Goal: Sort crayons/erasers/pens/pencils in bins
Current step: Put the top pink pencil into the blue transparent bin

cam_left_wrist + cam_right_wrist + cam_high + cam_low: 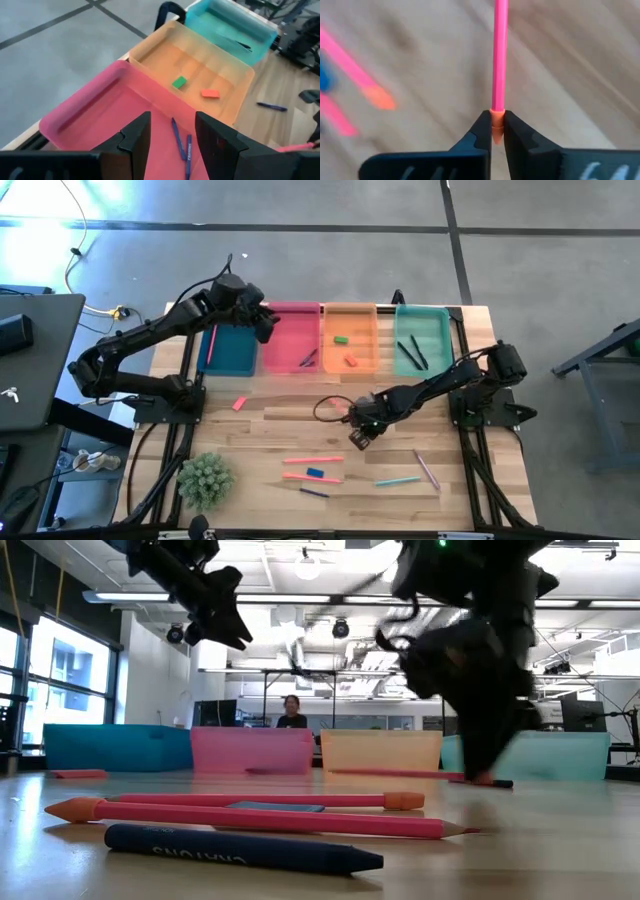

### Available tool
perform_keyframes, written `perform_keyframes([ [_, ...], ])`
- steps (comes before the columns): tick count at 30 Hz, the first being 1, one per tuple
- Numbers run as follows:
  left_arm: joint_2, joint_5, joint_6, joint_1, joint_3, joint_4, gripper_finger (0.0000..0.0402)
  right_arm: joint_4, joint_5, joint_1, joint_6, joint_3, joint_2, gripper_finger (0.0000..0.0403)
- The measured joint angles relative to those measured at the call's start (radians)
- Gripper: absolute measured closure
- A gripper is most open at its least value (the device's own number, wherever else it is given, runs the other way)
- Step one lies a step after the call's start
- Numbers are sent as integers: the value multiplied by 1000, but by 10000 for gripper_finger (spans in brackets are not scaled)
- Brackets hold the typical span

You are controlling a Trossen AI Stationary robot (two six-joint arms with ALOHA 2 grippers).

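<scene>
Four bins stand in a row at the table's far edge: blue [230,348], pink [290,338], orange [350,330], teal [422,332]. A green eraser [179,82] and a red one [210,93] lie in the orange bin, and blue sticks [177,137] lie in the pink one. My left gripper [172,125] hovers open above the pink bin, with nothing between its fingers. My right gripper [496,125] is at mid-table, shut on a pink pencil [499,50]. More sticks [312,460] and a blue eraser [315,472] lie near the front edge. My right gripper pinches the pink pencil's orange end [497,116] between its two fingertips. The fingers come steeply from above, and the pencil runs straight out from between them. The pencil [400,773] lies about level, low at the tabletop; I cannot tell whether it is clear of the wood.
A pink eraser [238,403] lies on the table's left part. A small green plant [205,480] stands at the front left corner. Dark pens [412,352] lie in the teal bin. A person [291,712] sits far behind the table.
</scene>
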Motion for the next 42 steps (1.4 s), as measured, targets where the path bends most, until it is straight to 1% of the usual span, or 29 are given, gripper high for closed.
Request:
perform_keyframes([
  [3, 0, 28, 29, 2, 0, -1, 261, 130, -11, -1, -23, 0, -1, 394],
  [7, 0, 39, 74, 2, 0, -7, 261, 256, 8, -3, -29, 0, -1, 394],
  [11, 0, 59, 106, 2, 0, -7, 260, 325, 34, -7, -31, 0, -2, 395],
  [15, 0, 67, 107, 2, 0, -4, 260, 390, 71, -8, -44, 0, -6, 395],
  [18, 0, 66, 98, 2, 0, -2, 260, 439, 103, -8, -76, 1, -27, 395],
  [22, 0, 78, 97, 2, 0, 0, 260, 443, 166, -15, -118, 2, -81, 395],
  [24, 0, 113, 97, 2, 0, 1, 260, 443, 203, -22, -140, 2, -114, 395],
  [26, 0, 171, 97, 1, 0, 3, 260, 463, 233, -29, -158, 2, -147, 395],
  [28, 0, 234, 97, -8, 0, 6, 260, 459, 258, -36, -174, 2, -179, 395],
  [30, 0, 271, 97, -21, 0, 6, 258, 461, 273, -42, -197, 2, -208, 395],
  [34, 0, 301, 80, -71, 0, 13, 237, 468, 296, -53, -242, 2, -255, 395],
  [39, 1, 302, -5, -168, 0, 81, 187, 485, 298, -74, -308, 2, -298, 395],
  [42, 2, 305, 0, -229, 0, 135, 164, 489, 299, -89, -352, 2, -322, 395],
])
